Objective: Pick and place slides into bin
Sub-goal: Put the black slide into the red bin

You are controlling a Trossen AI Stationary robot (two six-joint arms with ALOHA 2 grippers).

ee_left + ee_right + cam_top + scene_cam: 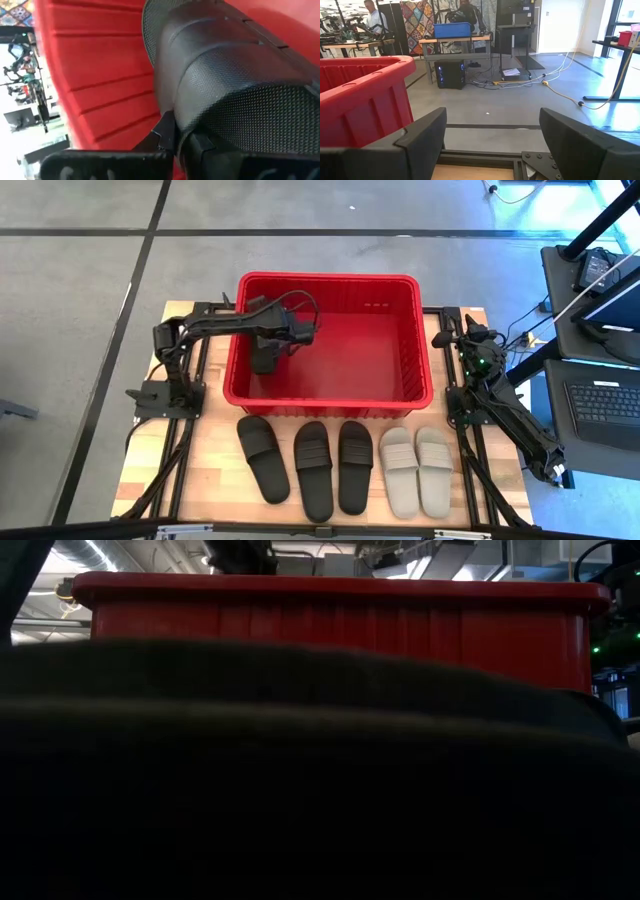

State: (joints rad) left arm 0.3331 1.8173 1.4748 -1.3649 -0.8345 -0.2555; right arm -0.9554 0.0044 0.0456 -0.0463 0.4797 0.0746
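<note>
The red bin (pixel 410 395) stands at the table's middle far side. My left gripper (pixel 272 338) reaches over the bin's left half and is shut on a black slide (pixel 264 358), which fills the left wrist view (pixel 235 85). Three black slides (pixel 314 470) and two beige slides (pixel 418 470) lie flat on their soles in a row on the table in front of the bin. My right gripper (pixel 443 340) is open and empty beside the bin's right wall; it also shows in the right wrist view (pixel 492 135). My left gripper holds the black slide at one side by the strap, pinched between its two fingers (pixel 162 134). The slide stretches away from the fingers inside the bin, over the bin's left half. Whether it touches the bin's floor, I cannot tell.
The bin's red walls (pixel 100 90) stand close around the held slide. A dark slide close to the low camera (pixel 300 790) blocks most of the low view, with the bin's wall (pixel 330 620) behind it. Desks with screens (pixel 600 330) stand right of the table.
</note>
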